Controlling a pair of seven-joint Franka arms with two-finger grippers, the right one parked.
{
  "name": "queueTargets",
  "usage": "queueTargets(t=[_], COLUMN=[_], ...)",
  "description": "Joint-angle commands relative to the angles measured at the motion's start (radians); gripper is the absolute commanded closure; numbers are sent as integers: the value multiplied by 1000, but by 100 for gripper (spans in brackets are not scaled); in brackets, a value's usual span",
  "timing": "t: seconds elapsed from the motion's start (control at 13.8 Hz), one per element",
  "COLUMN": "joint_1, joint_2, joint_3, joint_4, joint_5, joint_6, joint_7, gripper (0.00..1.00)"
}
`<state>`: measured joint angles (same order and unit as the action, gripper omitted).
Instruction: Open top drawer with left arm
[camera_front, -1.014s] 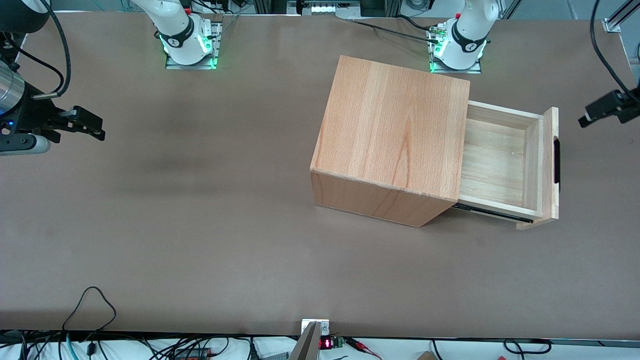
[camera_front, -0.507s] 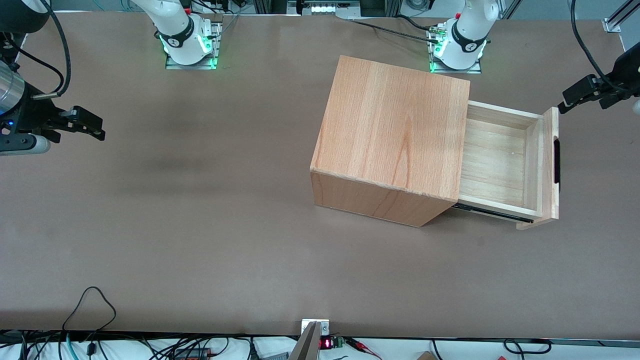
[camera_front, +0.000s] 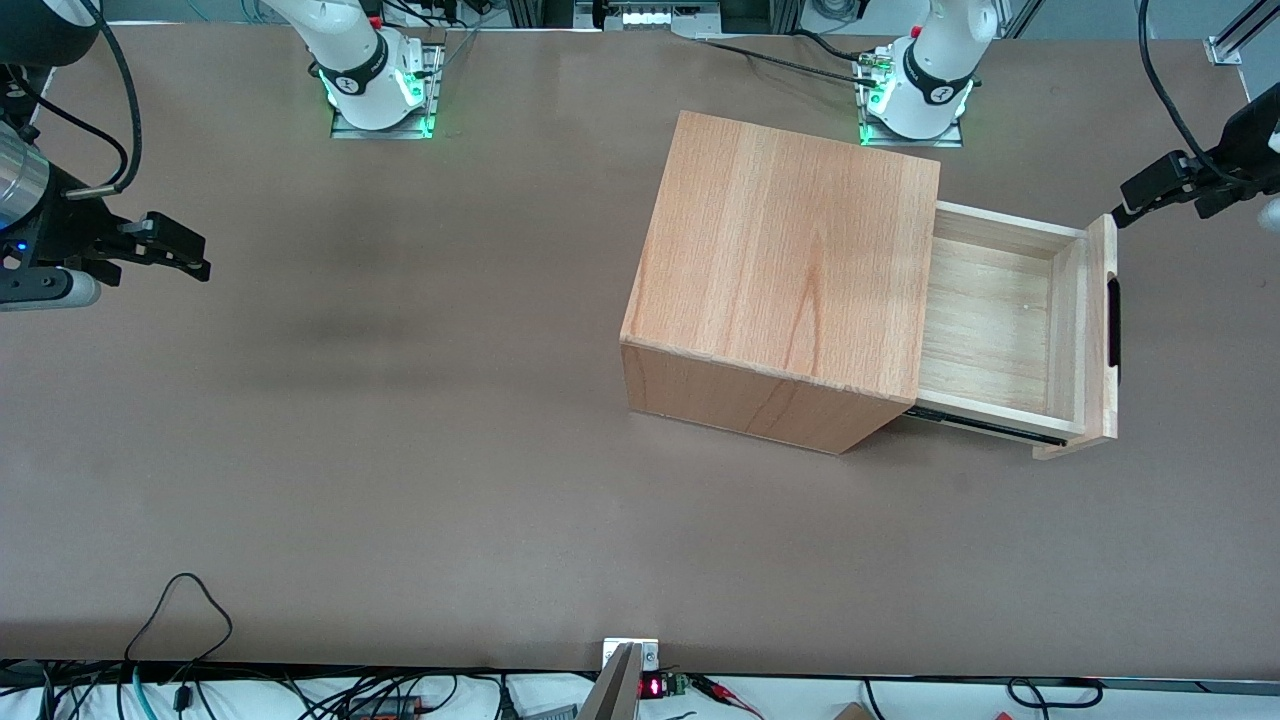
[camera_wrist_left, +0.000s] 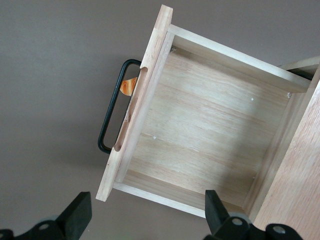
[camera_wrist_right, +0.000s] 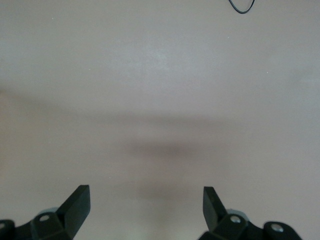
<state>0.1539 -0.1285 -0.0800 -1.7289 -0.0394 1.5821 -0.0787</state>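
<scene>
The top drawer is being shown pulled well out of the cabinet, near the table's edge at the working arm's end, its tray lying empty. The gripper is being held spread and empty, above and apart from the front panel. Withdrawal is best being done straight up, clear of the black handle

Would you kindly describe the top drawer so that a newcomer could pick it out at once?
Find the big light-wood cabinet on the brown table. The top drawer is the pale tray pulled out of it toward the working arm's end, empty inside, with a black handle on its front panel. The gripper hangs open above its front corner.
</scene>
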Motion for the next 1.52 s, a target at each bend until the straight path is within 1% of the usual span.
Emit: queueTargets(t=[0.0, 1.45], joint_1=[-7, -8], joint_2=[-17, -14], joint_3=[-3, -3], joint_4=[2, 6], joint_5=[32, 24], joint_6=[2, 32], joint_7=[-13, 0], gripper=[0, 0])
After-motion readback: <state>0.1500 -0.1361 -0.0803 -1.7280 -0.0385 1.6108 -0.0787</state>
